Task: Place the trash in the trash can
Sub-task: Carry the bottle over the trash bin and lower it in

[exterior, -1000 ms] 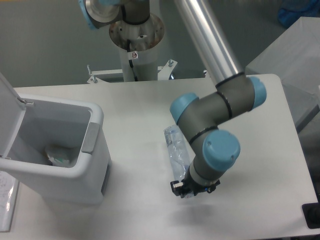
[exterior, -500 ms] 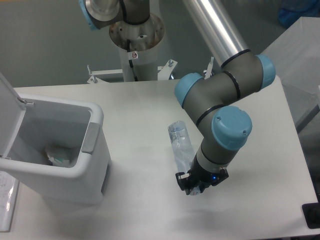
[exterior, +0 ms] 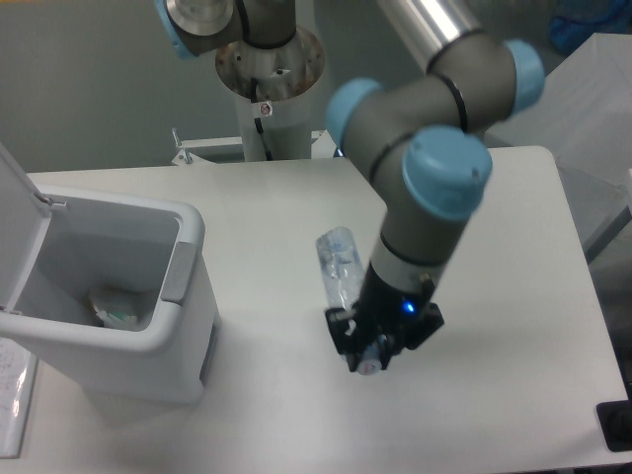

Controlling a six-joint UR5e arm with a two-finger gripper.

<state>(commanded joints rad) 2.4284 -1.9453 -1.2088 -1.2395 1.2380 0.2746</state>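
Note:
The flattened clear bluish bottle hangs tilted above the table, its white cap end down inside my gripper. The gripper is shut on the bottle's lower end, right of the trash can and roughly a bottle's length from it. The white trash can stands at the left with its lid swung open. Inside it, at the bottom, lies the small crumpled wrapper with a green bit.
The arm's base pedestal rises at the table's back edge. A grey box sits beyond the right edge, and a small black object lies at the front right corner. A white sheet lies left of the bin.
The arm has risen and swung slightly left, lifting the bottle higher above the table. The bottle still hangs from the gripper.

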